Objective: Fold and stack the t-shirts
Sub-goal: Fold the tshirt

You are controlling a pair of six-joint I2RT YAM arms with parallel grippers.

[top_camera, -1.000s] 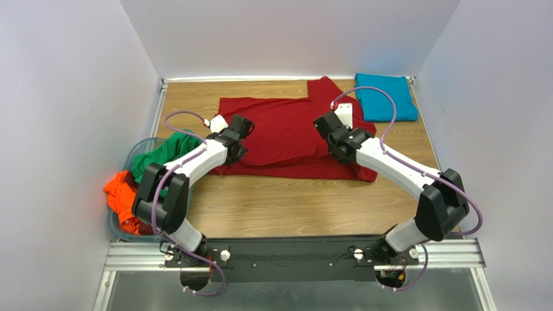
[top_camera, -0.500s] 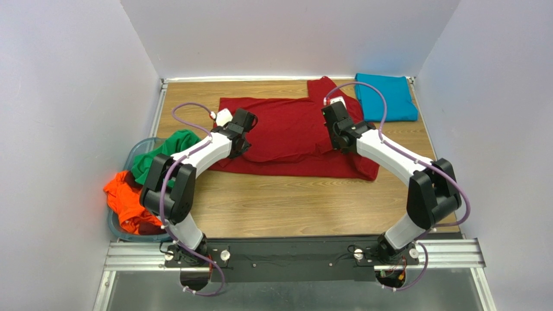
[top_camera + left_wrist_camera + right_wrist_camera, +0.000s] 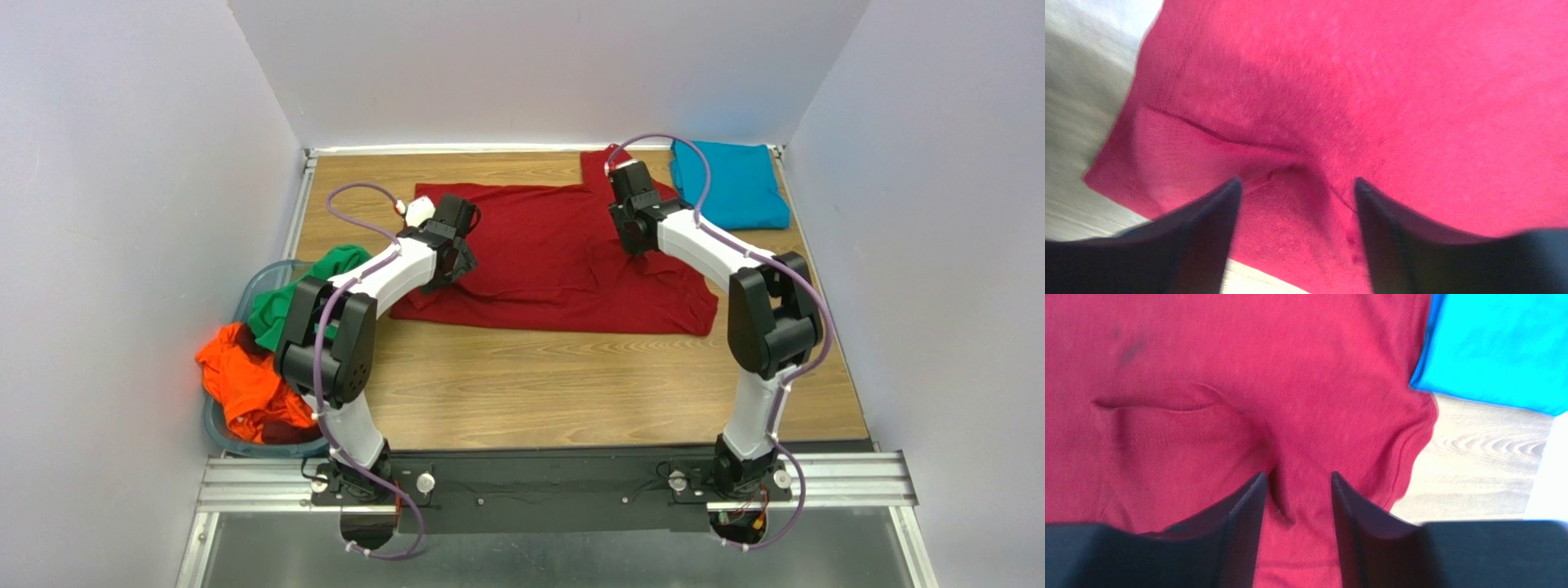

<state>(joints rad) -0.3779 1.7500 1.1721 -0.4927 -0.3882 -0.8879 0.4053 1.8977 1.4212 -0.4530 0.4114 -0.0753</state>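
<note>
Red shirt (image 3: 540,263) is spread out on the wooden table (image 3: 552,392), with one sleeve sticking out on its far side. Left gripper (image 3: 1295,184) is down on the shirt close to its left edge. The fingers sit a fair way apart over the cloth, with nothing clamped between them. Right gripper (image 3: 1296,476) is down on the far right part of the shirt, by the sleeve. Its gap is narrower but still open, with the cloth lying below it, not pinched. In both wrist views we see a layer edge of the shirt just beyond the fingertips. Teal shirt (image 3: 732,184) lies folded just right of the red shirt's far end. From the right wrist its edge meets the red cloth, but we can't tell whether it overlaps. Left of the red shirt a clear bin (image 3: 245,294) holds the green shirt (image 3: 313,282) and the orange shirt (image 3: 239,374). Green is the closer of the two to the red shirt, and orange spills over the rim on the side away from it. In the way: right arm (image 3: 718,251) lies over the red shirt's right side and hides part of it. Left arm (image 3: 368,288) crosses above the green shirt and the red shirt's left corner. White walls (image 3: 147,184) close in to the left, right and far side of the red shirt.
</note>
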